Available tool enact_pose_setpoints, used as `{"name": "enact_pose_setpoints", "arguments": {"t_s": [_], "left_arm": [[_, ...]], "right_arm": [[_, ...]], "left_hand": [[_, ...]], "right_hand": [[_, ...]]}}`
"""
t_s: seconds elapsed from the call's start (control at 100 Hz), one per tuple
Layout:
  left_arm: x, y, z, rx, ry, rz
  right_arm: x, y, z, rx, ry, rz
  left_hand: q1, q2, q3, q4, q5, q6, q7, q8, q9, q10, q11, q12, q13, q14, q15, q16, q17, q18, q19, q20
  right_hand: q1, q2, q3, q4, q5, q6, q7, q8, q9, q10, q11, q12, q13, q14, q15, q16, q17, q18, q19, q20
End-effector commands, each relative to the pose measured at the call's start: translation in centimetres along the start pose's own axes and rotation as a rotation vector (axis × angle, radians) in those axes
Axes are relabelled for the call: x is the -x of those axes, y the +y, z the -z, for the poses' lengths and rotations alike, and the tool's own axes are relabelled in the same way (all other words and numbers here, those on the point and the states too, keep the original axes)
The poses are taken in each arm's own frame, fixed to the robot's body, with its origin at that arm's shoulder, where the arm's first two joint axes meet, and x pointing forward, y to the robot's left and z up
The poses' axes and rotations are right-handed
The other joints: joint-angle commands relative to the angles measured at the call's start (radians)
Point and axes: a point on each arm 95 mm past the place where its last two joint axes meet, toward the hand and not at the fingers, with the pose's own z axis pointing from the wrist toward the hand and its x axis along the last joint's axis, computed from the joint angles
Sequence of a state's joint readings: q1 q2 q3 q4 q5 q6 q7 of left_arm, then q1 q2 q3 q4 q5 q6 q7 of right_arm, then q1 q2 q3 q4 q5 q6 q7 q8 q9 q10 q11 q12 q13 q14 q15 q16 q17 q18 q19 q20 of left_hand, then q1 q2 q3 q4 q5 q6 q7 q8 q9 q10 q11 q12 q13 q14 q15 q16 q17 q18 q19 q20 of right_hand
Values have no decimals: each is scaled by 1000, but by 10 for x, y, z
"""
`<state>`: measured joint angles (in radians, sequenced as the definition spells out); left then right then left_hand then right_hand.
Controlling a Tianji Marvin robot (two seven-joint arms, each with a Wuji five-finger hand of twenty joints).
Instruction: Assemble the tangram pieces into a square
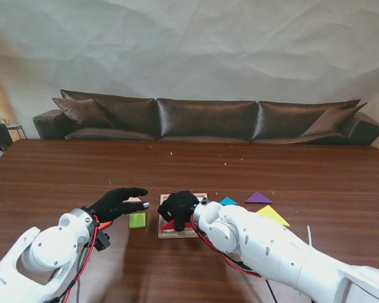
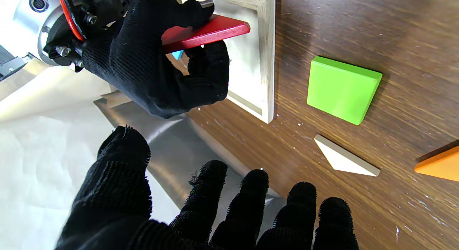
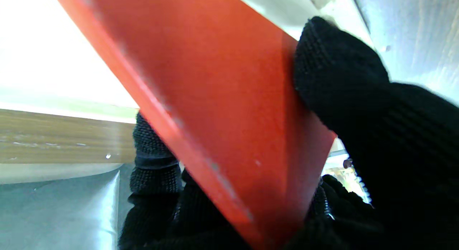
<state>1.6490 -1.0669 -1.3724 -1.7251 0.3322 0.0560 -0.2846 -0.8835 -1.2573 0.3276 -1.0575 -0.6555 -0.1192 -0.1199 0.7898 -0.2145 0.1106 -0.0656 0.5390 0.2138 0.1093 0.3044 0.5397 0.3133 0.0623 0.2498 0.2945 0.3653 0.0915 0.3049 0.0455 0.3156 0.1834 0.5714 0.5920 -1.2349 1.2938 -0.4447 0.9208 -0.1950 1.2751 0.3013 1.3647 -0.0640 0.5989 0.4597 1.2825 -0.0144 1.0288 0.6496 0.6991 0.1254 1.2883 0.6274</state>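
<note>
Early stage of assembly. Our right hand [image 1: 178, 208] grasps the red triangle [image 2: 204, 33], tilted over the wooden frame [image 2: 267, 63], whose visible floor is bare; no piece is seen seated yet. Our left hand [image 1: 119, 202] hovers released, fingers spread, with the green square [image 1: 138, 219] just beside it. Beyond the right hand, on the table [image 1: 63, 170], lie the blue piece [image 1: 228, 201], purple triangle [image 1: 258, 197] and yellow triangle [image 1: 272, 214], all left to place.
</note>
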Motion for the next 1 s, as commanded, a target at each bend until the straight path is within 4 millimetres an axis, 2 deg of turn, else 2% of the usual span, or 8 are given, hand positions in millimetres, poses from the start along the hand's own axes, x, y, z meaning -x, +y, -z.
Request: {"name": "enact_pose_setpoints", "arguments": {"t_s": [0.0, 0.23, 0.66, 0.99], "left_arm": [[-1, 2, 0, 22, 0, 4], [0, 3, 0, 25, -3, 0], [1, 3, -1, 30, -6, -10], [2, 3, -1, 32, -9, -11]], "right_arm": [[0, -2, -2, -25, -4, -1], [1, -3, -2, -43, -8, -2], [1, 0, 1, -61, -11, 0], [-1, 0, 2, -77, -2, -5]], "left_hand": [[12, 34, -21, 35, 3, 1, -7, -8, 10, 6, -4, 7, -18, -12, -16, -4, -23, -34, -17, 8], [14, 34, -23, 35, 0, 1, -8, -8, 9, 6, -4, 7, -19, -13, -16, -4, -23, -34, -17, 8], [13, 35, -26, 36, 1, 1, -8, -8, 9, 5, -5, 7, -19, -14, -16, -3, -24, -34, -18, 8], [13, 35, -27, 36, 2, 1, -7, -8, 10, 6, -4, 7, -19, -13, -16, -3, -24, -34, -18, 8]], "right_hand": [[71, 42, 64, 61, -8, -42, 30, 30, 31, 42, -5, 17, 27, -61, 8, -6, 229, -1, -1, 31], [64, 41, 64, 58, -18, -19, 6, 38, 18, 50, -12, 21, 26, -53, -7, -12, 214, 9, -8, 32], [31, 16, 60, 41, -56, 58, -127, 44, -44, 66, -39, 46, 24, -41, -68, -26, 175, 25, -27, 35], [14, 11, 64, 37, -56, 78, -189, 56, -66, 67, -44, 48, 24, -33, -93, -25, 158, 31, -33, 38]]}}
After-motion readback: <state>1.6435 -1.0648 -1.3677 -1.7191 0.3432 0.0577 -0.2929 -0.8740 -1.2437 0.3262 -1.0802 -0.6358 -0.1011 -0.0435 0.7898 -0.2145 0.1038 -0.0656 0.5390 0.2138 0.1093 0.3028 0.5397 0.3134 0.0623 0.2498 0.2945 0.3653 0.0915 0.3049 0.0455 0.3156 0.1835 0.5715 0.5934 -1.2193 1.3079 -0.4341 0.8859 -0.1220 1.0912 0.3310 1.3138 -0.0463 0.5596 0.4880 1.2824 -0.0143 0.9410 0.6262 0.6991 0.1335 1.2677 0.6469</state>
